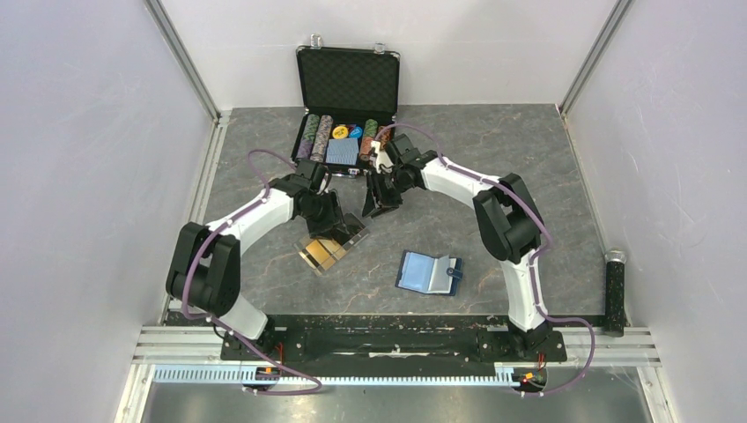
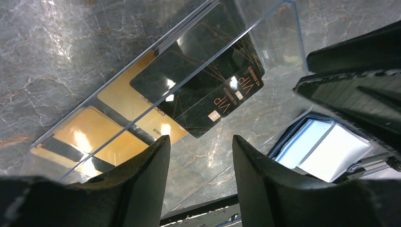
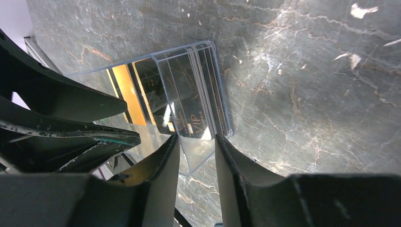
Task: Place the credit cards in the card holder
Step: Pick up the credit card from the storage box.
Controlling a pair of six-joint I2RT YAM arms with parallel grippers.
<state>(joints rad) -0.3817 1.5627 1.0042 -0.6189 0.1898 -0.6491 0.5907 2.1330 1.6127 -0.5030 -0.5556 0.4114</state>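
Tabletop (image 1: 528, 159) of grey, marble-veined surface fills the floor between pale walls. At its far edge a black briefcase (image 1: 347, 79) stands with its lid up, poker chips (image 1: 314, 137) and a blue deck (image 1: 342, 151) in its lower half. The left arm (image 1: 255, 216) and the right arm (image 1: 458, 181) both reach inward, and their wrists come close together just in front of the case. A black cylinder (image 1: 615, 291) lies by the right wall, well apart from everything else.

A clear tray (image 2: 265, 28) sits on the table under the left wrist, set at a slant. The credit cards (image 2: 198, 80) lie inside it: glossy black ones marked VIP overlap one another towards one end, and gold-orange ones (image 2: 94, 130) with dark stripes lie towards the other. The card holder (image 1: 429, 272) lies flat and opened on the table nearer the bases, to the right of the tray and not touching it, its pale blue pockets facing up.

The left gripper (image 2: 201, 142) hangs over the tray's near side with its fingers well apart and nothing gripped between them. The right gripper (image 3: 196, 142) has a narrower gap, and a corner of the tray shows in that gap beneath the black cards; whether the fingertips touch the plastic cannot be told, and no card is held.
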